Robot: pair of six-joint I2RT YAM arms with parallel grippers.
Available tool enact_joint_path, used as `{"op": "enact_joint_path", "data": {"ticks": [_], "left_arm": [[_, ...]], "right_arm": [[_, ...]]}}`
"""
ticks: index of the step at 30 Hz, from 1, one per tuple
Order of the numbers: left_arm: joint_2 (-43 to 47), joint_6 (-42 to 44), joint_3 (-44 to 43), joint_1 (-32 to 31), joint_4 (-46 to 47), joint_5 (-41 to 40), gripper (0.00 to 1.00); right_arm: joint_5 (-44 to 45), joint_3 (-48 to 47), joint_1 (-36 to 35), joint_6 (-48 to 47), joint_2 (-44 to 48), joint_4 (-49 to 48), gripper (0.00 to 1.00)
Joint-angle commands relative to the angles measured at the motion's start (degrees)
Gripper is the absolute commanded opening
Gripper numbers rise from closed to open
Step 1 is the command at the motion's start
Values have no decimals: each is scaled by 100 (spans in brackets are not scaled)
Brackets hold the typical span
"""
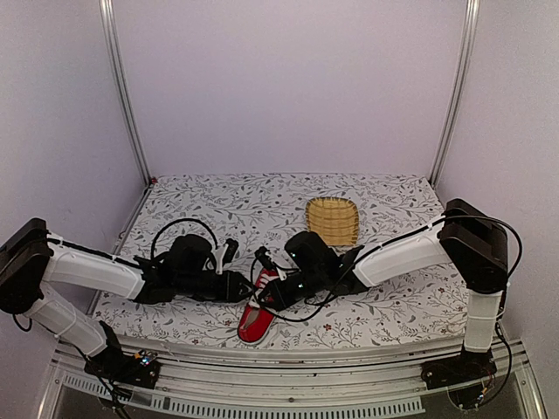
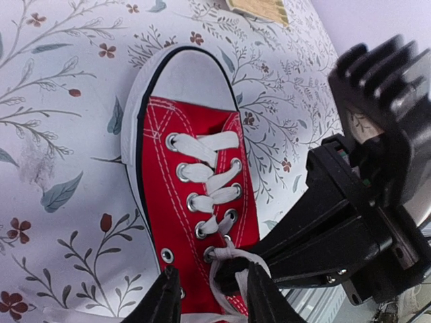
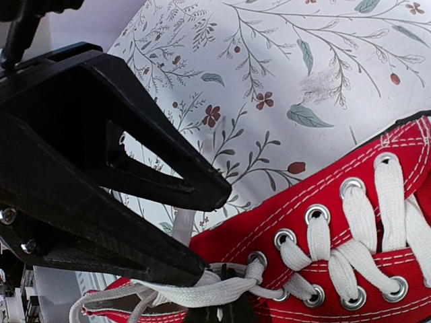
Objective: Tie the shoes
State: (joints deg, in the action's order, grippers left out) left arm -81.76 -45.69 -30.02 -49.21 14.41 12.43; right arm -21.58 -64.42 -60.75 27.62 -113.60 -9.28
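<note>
Gathering the ends on the red sneaker [image 2: 195,182]; right claw [image 2: 229,268] looks pinched on the white lace [image 3: 202,291]; left claw [image 2: 214,299] straddles it, grip unclear; next probably needs the ends drawn apart.

Sneaker [image 2: 158,202] heel and laces [image 2: 202,171] cut off by the left wrist view's bottom edge; basket [image 2: 259,8] cropped above.

Red sneaker [image 2: 161,195] (white laces [image 2: 205,143]), floral cloth [image 2: 60,101]

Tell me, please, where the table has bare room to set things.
Free: the back-left table, from the wall to the basket; the front-right strip before the right arm. Crowded: front middle, where left gripper and right gripper meet over the sneaker.
</note>
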Motion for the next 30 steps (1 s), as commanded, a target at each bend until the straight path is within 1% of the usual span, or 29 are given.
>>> {"op": "enact_joint_path", "data": {"ticks": [1, 5, 12, 24, 27, 30], "left_arm": [[59, -7, 97, 74, 323, 131, 33], [-17, -36, 172, 74, 452, 287, 34], [-163, -58, 220, 71, 633, 470, 30], [-229, -101, 294, 66, 902, 717, 32], [-269, -98, 309, 66, 958, 783, 30], [-309, -113, 337, 68, 1044, 860, 26]], "right_arm": [[-29, 0, -16, 2, -116, -65, 2], [-30, 0, -15, 6, -118, -65, 2], [-22, -6, -20, 16, -118, -65, 2], [-21, -13, -16, 16, -127, -68, 2], [-21, -20, -16, 16, -119, -65, 2], [-15, -26, -15, 5, -118, -65, 2]]}}
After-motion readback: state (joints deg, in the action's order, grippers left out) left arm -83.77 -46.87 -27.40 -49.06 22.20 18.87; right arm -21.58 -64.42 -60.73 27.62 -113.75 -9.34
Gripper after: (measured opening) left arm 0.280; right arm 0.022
